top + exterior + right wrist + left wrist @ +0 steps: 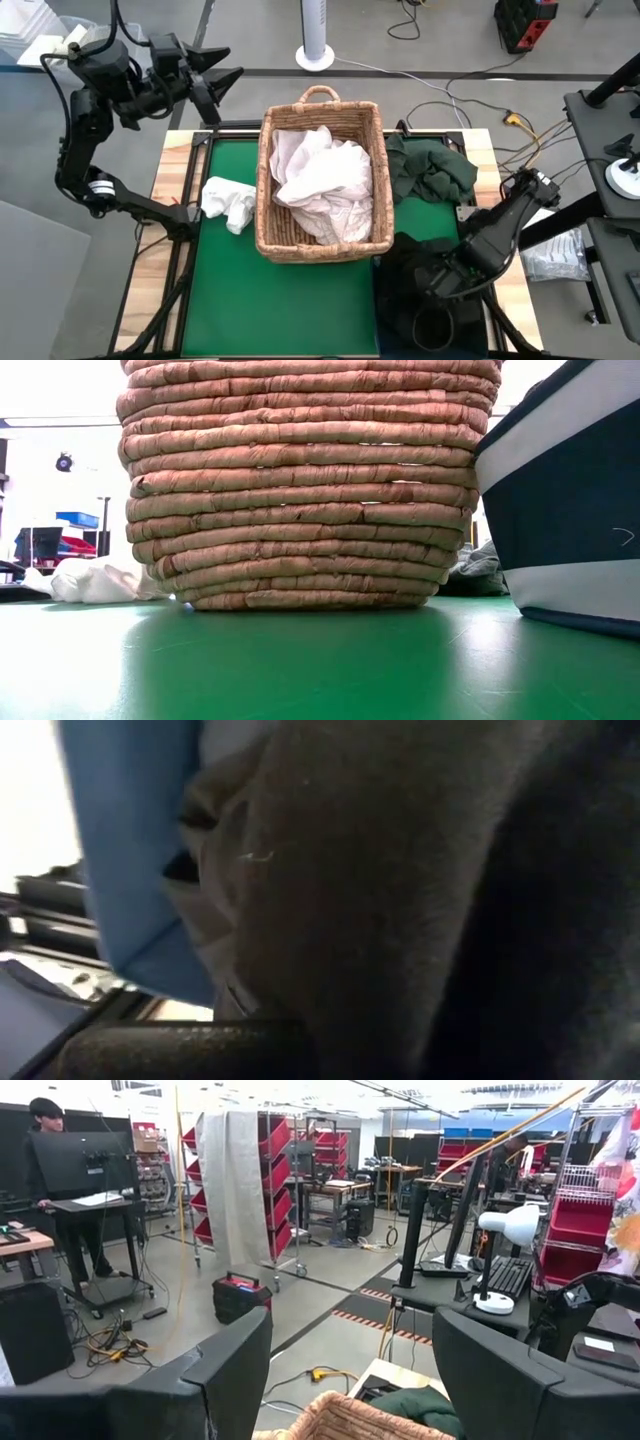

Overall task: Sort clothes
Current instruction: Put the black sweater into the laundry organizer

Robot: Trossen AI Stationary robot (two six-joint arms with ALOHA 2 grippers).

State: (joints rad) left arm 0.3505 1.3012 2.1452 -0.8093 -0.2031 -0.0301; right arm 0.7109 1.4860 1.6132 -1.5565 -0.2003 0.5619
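Observation:
White clothes (325,185) fill the tan wicker basket (268,180) at the middle of the green mat. One white garment (228,203) lies on the mat left of it, and a dark green one (432,170) lies at the far right. My right gripper (437,290) is down in the dark blue bin (570,510) at the near right, shut, with dark cloth (420,900) draped right over its camera. Raised beyond the table's far left corner, my left gripper (222,68) stands open and level, its fingers (235,1370) with nothing between them. My right gripper points steeply down into the bin and is shut on a dark garment. The cloth itself (330,950) covers the wrist view and hides the fingers, so neither the part held nor the number of layers shows. It hangs slack beside the bin's blue wall (130,850).
The basket's handle (318,93) rises at its far side. Green mat (280,310) lies bare in front of the basket. Cables and a white fan base (314,57) are on the floor beyond the table. A person stands at a desk (60,1190) far off.

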